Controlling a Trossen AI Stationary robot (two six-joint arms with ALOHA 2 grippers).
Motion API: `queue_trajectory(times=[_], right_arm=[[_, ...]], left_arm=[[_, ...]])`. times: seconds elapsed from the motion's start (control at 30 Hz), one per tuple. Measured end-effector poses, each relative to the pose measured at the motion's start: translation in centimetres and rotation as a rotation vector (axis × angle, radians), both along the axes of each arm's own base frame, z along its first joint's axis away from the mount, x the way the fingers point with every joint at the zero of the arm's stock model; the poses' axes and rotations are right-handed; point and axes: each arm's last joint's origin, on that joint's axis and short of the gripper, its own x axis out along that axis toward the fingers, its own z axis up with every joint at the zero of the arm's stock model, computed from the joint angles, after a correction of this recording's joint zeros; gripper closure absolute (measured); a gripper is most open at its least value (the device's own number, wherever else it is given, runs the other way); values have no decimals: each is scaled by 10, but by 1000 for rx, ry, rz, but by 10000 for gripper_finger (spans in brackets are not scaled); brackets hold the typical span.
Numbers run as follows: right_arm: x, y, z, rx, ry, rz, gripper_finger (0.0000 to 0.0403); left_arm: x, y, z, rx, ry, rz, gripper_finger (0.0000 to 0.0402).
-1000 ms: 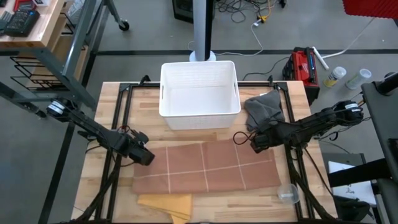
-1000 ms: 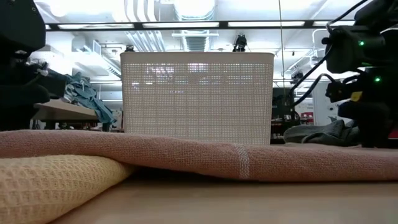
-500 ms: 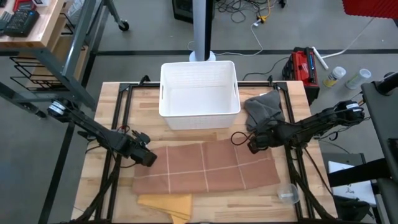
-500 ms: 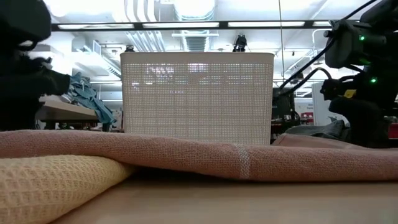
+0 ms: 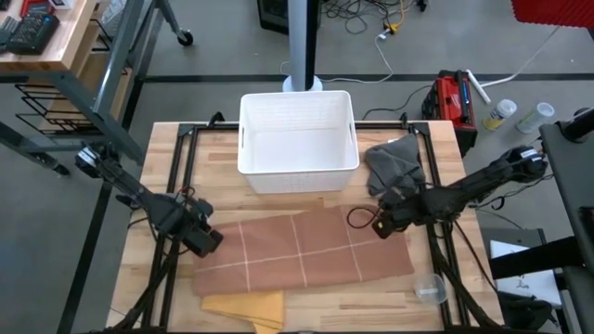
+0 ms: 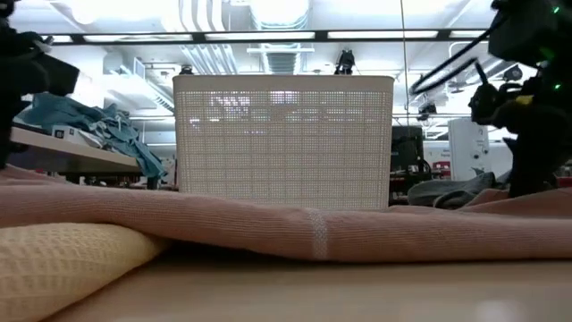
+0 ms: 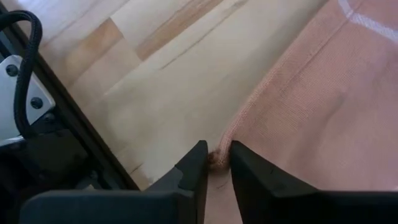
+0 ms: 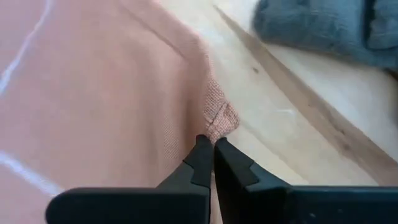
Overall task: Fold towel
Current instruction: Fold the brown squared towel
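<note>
The left gripper (image 5: 206,241) is positioned at the left edge of the pink towel (image 5: 302,252), and that edge is pinched between its closed fingers (image 7: 194,168). The pink towel is spread flat on the table (image 5: 167,158), just in front of the white basket (image 5: 298,139), over a yellow cloth (image 5: 249,304). The towel's far right corner is clamped by the right gripper (image 5: 382,223), near the grey cloth (image 5: 394,162).
</note>
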Motion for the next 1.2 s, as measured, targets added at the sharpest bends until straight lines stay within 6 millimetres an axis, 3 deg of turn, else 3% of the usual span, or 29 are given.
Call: queue_trajectory(times=[0.17,0.37,0.8,1.0,1.2], right_arm=[[-3,9,-1,-37,-8,34,402],[-3,18,4,-66,-53,70,403],[1,13,5,-154,-98,16,403],[6,31,22,-150,-170,98,403],[12,59,53,-93,-271,216,403]], left_arm=[[3,-4,-6,28,34,-4,338],[16,-14,-10,57,76,-34,395],[71,-62,20,132,136,-208,400],[72,-84,42,250,258,-189,401],[67,-101,51,225,191,-183,401]])
